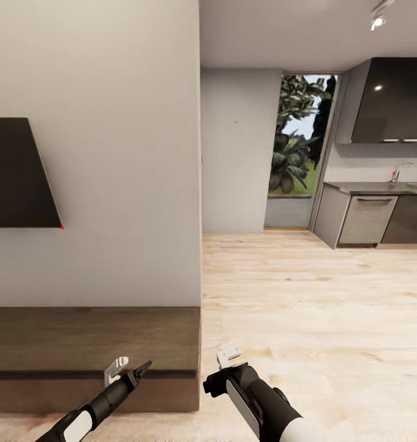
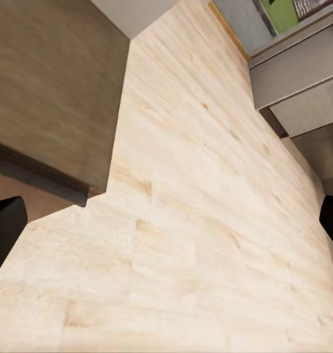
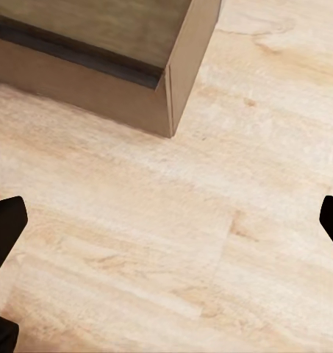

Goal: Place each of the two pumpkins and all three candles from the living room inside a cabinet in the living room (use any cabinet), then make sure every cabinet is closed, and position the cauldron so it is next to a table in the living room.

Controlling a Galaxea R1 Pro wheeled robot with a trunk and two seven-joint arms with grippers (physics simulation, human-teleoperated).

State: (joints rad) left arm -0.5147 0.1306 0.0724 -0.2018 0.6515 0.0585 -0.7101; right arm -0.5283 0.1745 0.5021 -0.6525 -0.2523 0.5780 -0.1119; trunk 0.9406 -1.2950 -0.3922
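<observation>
The long, low dark brown cabinet (image 1: 92,344) runs along the wall at lower left, and its right end stops at the wall corner. Its fronts look shut. My left gripper (image 1: 132,372) hangs open in front of the cabinet's right end, holding nothing. My right gripper (image 1: 224,370) is open over the plank floor just past that end, also holding nothing. The left wrist view shows the plank floor (image 2: 48,88) between spread fingertips (image 2: 4,228). The right wrist view shows the cabinet's corner (image 3: 166,81). The pumpkins, candles, cauldron and table are out of view.
A black TV (image 1: 18,175) hangs on the wall above the cabinet. Light wood floor (image 1: 306,307) stretches ahead on the right to a glass door (image 1: 297,147) and grey kitchen units (image 1: 368,218). The wall corner (image 1: 200,184) juts out directly ahead.
</observation>
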